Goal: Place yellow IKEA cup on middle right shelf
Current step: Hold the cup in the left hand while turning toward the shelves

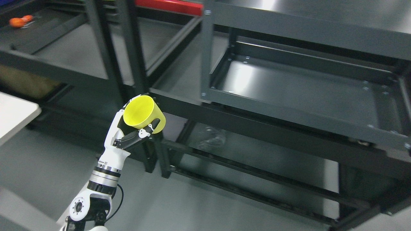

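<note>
A yellow cup (143, 114) is held in the air by my left hand (133, 130), whose arm rises from the lower left. The cup is tilted, its open mouth facing the camera and up-left. My fingers wrap around its body from below and behind. The cup hangs in front of the dark upright posts between two shelf units, left of and lower than the right unit's middle shelf (305, 93), a bare dark metal tray. My right hand is out of the picture.
A higher shelf board (321, 19) overhangs the right unit. A lower shelf (244, 150) holds a clear plastic bag (212, 139). The left rack carries orange objects (20, 21) at top left. A white table corner (16, 112) sits at left.
</note>
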Robot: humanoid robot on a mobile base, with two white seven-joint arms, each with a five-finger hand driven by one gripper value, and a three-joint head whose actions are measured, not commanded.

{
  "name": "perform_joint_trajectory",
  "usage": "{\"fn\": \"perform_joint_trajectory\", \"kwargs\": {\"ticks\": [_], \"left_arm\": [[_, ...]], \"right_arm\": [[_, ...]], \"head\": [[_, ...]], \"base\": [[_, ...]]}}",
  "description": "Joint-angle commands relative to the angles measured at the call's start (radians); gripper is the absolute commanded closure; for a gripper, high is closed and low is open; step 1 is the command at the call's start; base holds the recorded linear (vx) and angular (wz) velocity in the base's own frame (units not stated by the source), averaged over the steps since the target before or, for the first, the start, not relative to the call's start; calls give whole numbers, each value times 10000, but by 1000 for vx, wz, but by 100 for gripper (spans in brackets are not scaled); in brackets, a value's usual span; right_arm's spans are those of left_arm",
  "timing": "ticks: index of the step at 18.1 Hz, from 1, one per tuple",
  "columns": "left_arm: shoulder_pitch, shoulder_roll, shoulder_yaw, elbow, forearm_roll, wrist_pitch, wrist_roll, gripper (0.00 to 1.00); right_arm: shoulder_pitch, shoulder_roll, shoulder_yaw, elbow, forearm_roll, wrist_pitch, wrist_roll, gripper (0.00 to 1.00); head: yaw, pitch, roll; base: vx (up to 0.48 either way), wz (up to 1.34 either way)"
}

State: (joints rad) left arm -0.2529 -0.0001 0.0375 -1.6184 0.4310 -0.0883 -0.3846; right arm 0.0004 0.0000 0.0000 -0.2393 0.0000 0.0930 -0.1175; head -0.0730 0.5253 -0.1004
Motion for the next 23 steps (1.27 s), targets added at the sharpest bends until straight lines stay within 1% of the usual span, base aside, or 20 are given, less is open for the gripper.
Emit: {"fn": "perform_joint_trajectory", "kwargs": {"ticks": [1,4,8,11,16,19,22,23], "left_arm": [[-48,175,-114,-30,0,8,-5,100],[-33,175,-267,-30,0,8,-5,100],[-32,175,-619,-46,0,-7,-5,100],[-93,175,-804,-92,0,-38,-20,100],[-430,175,-1875,-275,0,-114,-5,99],[-1028,175,-2138,-276,0,-53,-5,99],[-1060,175,-2521,-276,-15,-7,-5,99],[-1106,175,-2841,-276,0,-22,-5,99]], "right_arm": [[134,-174,169,0,-245,6,9,1],[134,-174,169,0,-245,6,9,1],[134,-174,169,0,-245,6,9,1],[134,-174,169,0,-245,6,9,1],[134,-174,169,0,-245,6,9,1],[134,-174,169,0,-245,6,9,1],[134,-174,169,0,-245,6,9,1],[134,-174,169,0,-245,6,9,1]], "head": [[0,0,0],[0,-6,0],[0,-5,0],[0,-5,0],[0,-6,0],[0,-5,0],[0,-5,0],[0,-5,0]], "base": [[-130,-1223],[-93,-1014],[-20,-512],[59,-89],[56,-33],[62,-88],[88,-134],[94,-105]]}}
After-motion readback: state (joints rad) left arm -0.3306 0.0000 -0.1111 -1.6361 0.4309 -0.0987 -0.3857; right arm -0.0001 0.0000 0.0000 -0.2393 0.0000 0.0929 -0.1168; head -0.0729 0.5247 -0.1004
